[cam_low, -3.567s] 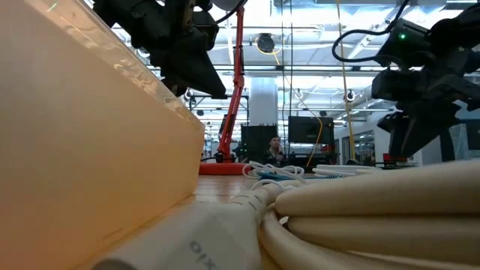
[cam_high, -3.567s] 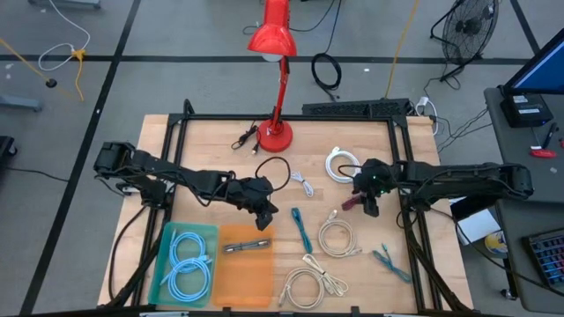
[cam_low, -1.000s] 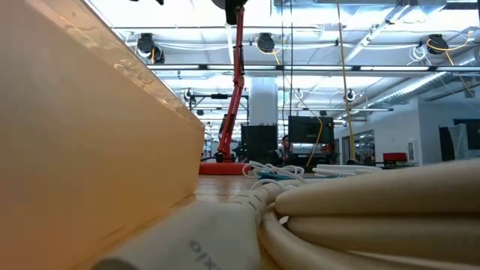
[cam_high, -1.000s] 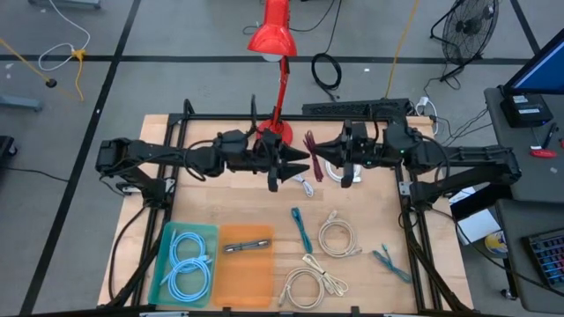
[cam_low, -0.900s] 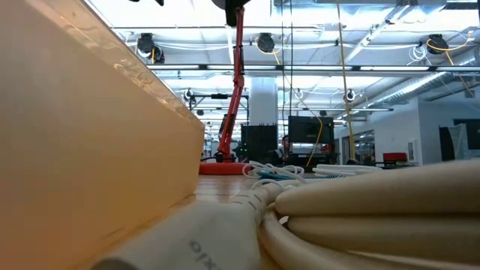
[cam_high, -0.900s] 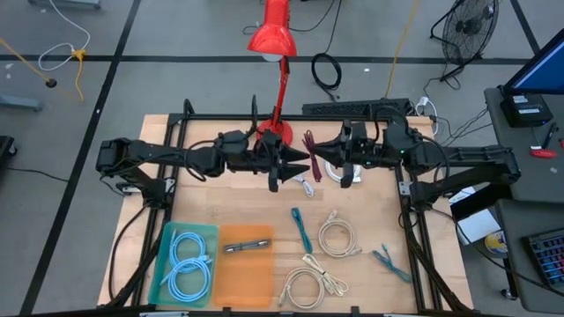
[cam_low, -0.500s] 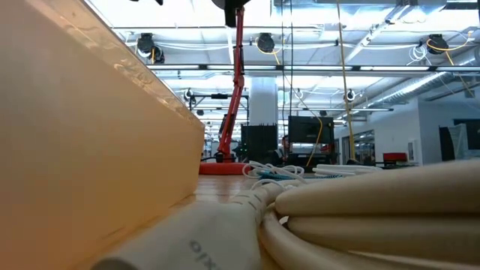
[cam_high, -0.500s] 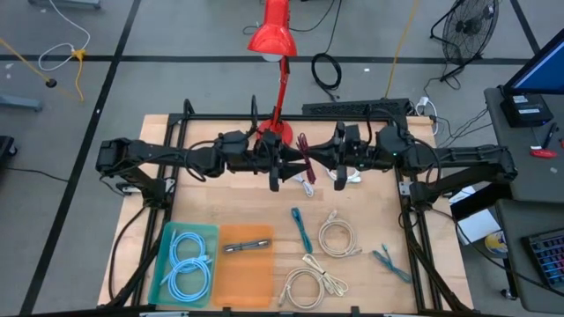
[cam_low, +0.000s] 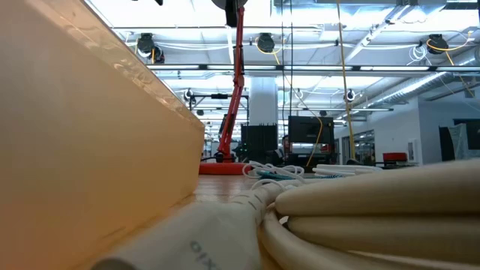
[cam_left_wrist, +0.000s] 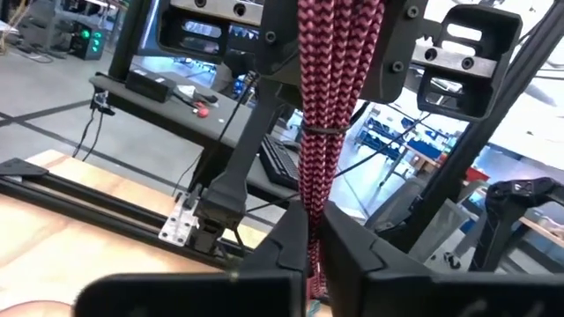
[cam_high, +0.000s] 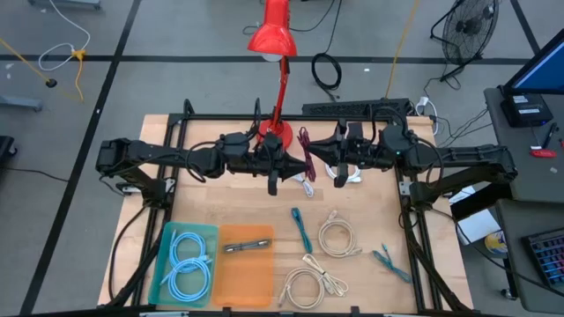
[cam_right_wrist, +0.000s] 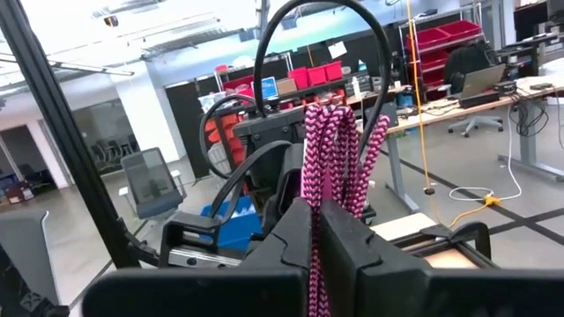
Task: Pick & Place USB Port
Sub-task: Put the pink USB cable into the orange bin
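Observation:
A maroon-and-black braided cable bundle [cam_high: 307, 151], bound by a thin tie [cam_left_wrist: 322, 129], hangs in the air over the table's far middle, between my two grippers. My left gripper [cam_high: 296, 162] reaches in from the table's left and is shut on it. My right gripper [cam_high: 321, 159] reaches in from the right, facing the left one, and is also shut on it. An orange tray [cam_high: 245, 273] near the front edge holds one dark cable piece [cam_high: 247, 246]. Neither gripper shows in the low view. My left gripper pinches the braided strands [cam_left_wrist: 310, 231] between its two fingers [cam_left_wrist: 284, 251], coming in level from the table's left, across the bundle. The bundle is clear of the table. My right gripper pinches the same bundle [cam_right_wrist: 314, 195] between its two fingers [cam_right_wrist: 345, 242], level from the table's right. The bundle's looped end [cam_right_wrist: 333, 132] stands out past the fingers.
A red desk lamp [cam_high: 275, 132] stands just behind the grippers. A teal tray [cam_high: 185, 264] with blue cables sits left of the orange one. White [cam_high: 339, 164], beige [cam_high: 337, 236] and teal [cam_high: 301, 227] cables lie on the table's right half. In the low view, the orange tray wall [cam_low: 90, 135] and a beige cable [cam_low: 360, 210] fill the foreground.
My right gripper has carried the braided bundle a little toward the table's left, in between the left gripper's open fingers. My left gripper has then shut on the bundle. The bundle stays clear of the table.

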Controlling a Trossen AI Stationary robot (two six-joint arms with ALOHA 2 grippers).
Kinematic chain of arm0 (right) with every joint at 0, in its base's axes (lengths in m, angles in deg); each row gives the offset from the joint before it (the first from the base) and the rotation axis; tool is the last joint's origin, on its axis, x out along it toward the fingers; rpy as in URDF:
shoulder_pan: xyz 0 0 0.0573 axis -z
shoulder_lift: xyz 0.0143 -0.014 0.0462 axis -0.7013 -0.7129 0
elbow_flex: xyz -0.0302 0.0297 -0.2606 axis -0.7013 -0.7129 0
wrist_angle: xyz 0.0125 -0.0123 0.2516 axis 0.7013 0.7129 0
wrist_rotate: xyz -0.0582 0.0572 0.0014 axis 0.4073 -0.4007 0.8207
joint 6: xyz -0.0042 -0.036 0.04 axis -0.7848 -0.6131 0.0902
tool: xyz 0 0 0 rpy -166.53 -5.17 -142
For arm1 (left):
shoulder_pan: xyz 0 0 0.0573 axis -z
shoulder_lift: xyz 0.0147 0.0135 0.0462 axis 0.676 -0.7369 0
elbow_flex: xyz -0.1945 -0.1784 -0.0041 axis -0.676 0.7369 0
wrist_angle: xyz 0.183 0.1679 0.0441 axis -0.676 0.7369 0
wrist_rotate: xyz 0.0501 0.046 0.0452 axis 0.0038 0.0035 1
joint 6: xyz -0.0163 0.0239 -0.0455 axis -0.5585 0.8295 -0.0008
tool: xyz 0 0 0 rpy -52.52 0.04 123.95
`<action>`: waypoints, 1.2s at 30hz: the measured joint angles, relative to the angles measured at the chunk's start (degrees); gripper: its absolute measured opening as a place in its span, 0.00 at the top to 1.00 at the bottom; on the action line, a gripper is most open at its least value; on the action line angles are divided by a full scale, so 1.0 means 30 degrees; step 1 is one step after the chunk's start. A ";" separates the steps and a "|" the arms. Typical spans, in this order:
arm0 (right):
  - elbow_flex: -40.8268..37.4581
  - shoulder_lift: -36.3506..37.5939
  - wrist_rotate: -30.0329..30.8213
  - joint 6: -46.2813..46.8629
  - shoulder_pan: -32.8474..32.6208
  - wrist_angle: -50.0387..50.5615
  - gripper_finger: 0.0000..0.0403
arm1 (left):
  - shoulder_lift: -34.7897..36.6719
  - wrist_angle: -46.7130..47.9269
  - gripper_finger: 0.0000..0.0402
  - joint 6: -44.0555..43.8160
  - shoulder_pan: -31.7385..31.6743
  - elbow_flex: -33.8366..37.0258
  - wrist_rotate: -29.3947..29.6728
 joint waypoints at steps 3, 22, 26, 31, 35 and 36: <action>0.0000 0.0000 0.0000 0.0000 0.0000 0.0000 1.00 | 0.0000 0.0000 0.98 -0.0072 -0.0004 0.0000 -0.0058; -0.0007 0.1718 -0.1549 0.3107 -0.1201 -0.0291 0.53 | 0.2327 1.1144 1.00 -0.1566 0.2251 0.0029 0.0025; -0.0003 0.2076 -0.1381 0.2747 -0.1202 0.1851 0.50 | 0.3601 1.8522 1.00 -0.1584 0.3198 -0.0386 0.0429; -0.0001 0.2222 -0.0965 0.2192 -0.1195 0.3795 0.51 | 0.3637 2.6144 1.00 -0.1456 0.4929 -0.1715 0.0955; 0.0000 0.1995 -0.0742 0.1921 -0.1200 0.4987 0.53 | 0.2647 2.7445 1.00 -0.1412 0.6203 -0.2006 0.0632; 0.0000 0.1930 -0.0512 0.1916 -0.1202 0.5210 0.53 | 0.2292 2.7590 1.00 -0.1415 0.6456 -0.2004 0.0516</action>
